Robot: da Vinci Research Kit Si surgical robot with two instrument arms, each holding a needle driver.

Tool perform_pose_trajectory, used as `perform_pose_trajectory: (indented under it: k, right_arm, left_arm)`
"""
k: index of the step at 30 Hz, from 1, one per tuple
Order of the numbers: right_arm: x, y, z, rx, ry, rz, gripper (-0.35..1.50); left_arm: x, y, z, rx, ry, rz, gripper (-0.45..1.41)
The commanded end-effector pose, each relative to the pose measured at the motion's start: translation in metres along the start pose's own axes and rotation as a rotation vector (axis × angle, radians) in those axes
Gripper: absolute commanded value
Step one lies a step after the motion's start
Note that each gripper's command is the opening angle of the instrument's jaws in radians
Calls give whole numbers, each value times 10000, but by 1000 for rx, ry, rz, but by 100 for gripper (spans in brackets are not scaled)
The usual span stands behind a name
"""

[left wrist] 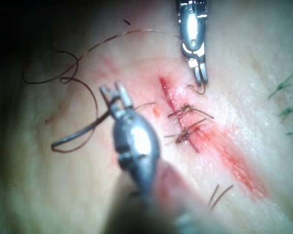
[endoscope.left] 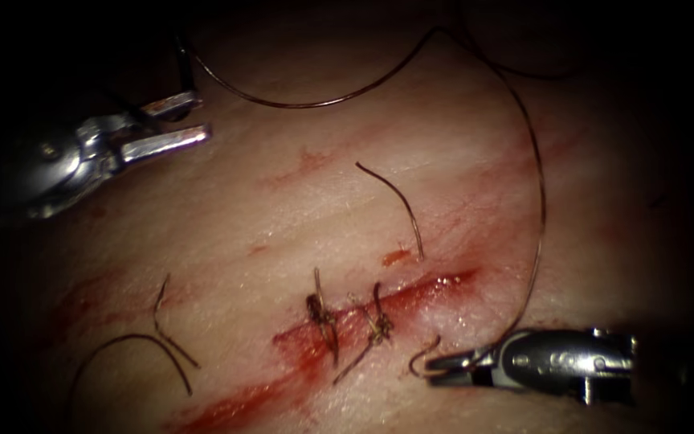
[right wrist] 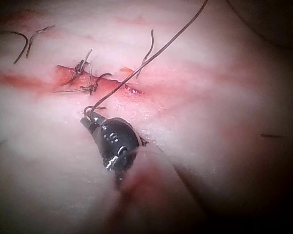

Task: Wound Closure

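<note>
Two knotted dark stitches (endoscope.left: 347, 321) cross the red cut (endoscope.left: 379, 309) in the pale tissue (endoscope.left: 283, 209); right tool (endoscope.left: 435, 366) pinches the thread near its curled tail beside the cut, left tool (endoscope.left: 182, 120) spread around the dark curved needle

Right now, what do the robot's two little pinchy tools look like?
The left tool is shiny silver metal, with two flat, narrow jaws on a rounded, jointed wrist. The right tool is darker grey metal, with a smooth rounded body, small pins at its joint and slim jaws. No cables or sleeves can be made out.

Endoscope: dim, heavy dark vignette at edges, glare on tissue (endoscope.left: 443, 128) ctr. Wrist views: soft blur, near shafts out of focus.
</note>
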Motion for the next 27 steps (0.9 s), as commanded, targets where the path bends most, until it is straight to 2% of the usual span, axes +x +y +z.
perform_pose_trajectory:
  k: [1,4,5,7,8,9,11,15,21,24,27]
  right_arm:
    - [-1,-7,10,22,10,0,-35]
    - [1,-17,12,60,24,46,-35]
    - [2,-19,12,58,35,51,-16]
    - [5,-22,13,27,63,53,83]
    - [7,-22,13,-64,73,60,148]
    - [8,-22,10,-93,82,66,148]
    - [8,-25,4,-85,78,72,148]
    - [7,-33,-18,-89,17,77,148]
    - [-6,-41,-52,-86,23,65,148]
    - [-9,-33,-67,-137,10,87,148]
    - [-8,-27,-69,-175,33,87,148]
  left_arm:
    - [-5,2,5,-1,1,-1,-45]
    - [-4,4,3,-2,1,-1,-45]
    - [-2,6,3,-3,1,-2,-45]
    - [1,9,2,-5,2,-3,-45]
    - [4,14,3,-15,7,-3,-45]
    - [5,18,4,-29,8,-7,-45]
    - [5,26,5,-38,5,-3,-45]
    - [1,25,3,-46,11,0,-45]
    - [-19,15,0,-35,1,-6,-45]
    - [-36,-1,2,-7,-19,-4,-45]
    - [-58,-12,0,19,-37,-19,-45]
